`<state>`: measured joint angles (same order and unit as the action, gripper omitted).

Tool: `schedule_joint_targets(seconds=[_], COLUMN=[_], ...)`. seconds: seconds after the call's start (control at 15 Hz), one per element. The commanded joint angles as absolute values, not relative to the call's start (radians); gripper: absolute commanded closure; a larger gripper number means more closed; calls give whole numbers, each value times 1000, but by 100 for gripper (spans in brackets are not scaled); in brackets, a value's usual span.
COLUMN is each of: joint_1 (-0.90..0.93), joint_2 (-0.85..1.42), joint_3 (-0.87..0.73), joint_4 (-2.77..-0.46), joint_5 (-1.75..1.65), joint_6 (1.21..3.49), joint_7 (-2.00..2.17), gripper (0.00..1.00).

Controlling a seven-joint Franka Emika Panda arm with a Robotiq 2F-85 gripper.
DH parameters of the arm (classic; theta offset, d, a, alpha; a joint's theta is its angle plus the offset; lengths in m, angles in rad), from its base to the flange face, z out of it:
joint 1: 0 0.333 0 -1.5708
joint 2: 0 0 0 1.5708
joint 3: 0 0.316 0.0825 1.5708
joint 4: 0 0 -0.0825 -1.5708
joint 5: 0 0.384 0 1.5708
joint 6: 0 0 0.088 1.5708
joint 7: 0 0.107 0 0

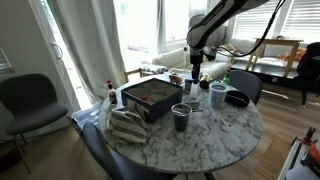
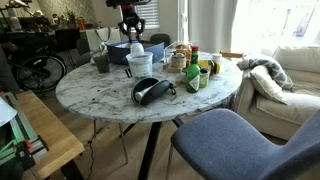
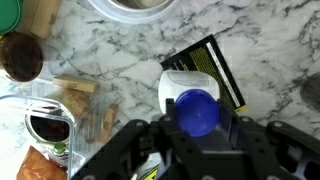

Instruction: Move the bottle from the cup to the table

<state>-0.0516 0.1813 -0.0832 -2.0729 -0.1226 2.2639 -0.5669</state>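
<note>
Sunlit windows stand behind the round marble table (image 1: pixel 225 135), which is crowded. At the left of the wrist view lie a dark green lid (image 3: pixel 8 15), a brown jar (image 3: pixel 20 55) and a clear plastic pack (image 3: pixel 50 120) with what looks like food inside. Further right a black card (image 3: pixel 210 65) lies flat on the marble.

The gripper (image 3: pixel 198 128) has its jaws narrowed around the blue-capped white bottle (image 3: pixel 180 85), which hangs in the air above the table, out of the cup (image 1: pixel 218 96).

In an exterior view, from the left, there is an open box (image 1: pixel 150 97) with a greyish inside, a dark glass cup (image 1: pixel 181 117), then the pale cup. I cannot make out what any of them holds.

The main risk, I judge, is the landing. If the bottle comes down half on the card's edge it could tip. A hold so near the cap may also let it swing or slip, and a sideways drift could knock the neighbouring jars.
</note>
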Motion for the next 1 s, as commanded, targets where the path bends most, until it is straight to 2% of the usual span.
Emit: schedule_joint_targets(seconds=[0.0,0.07,0.13,0.67,0.93], joint_1=[-71,-71,-75,-118,-115], joint_2=[183,182,194,358,388], joint_3=[-62,-61,-58,-58,-59], joint_4=[-2070,-2070,-2061,-1839,-1805], joint_5=[-127,-127,-104,-145,-163], joint_6=[2260,2260,2263,2100,2119], joint_7=[-563,-563,-578,-732,-679], gripper=[56,56,81,81,81])
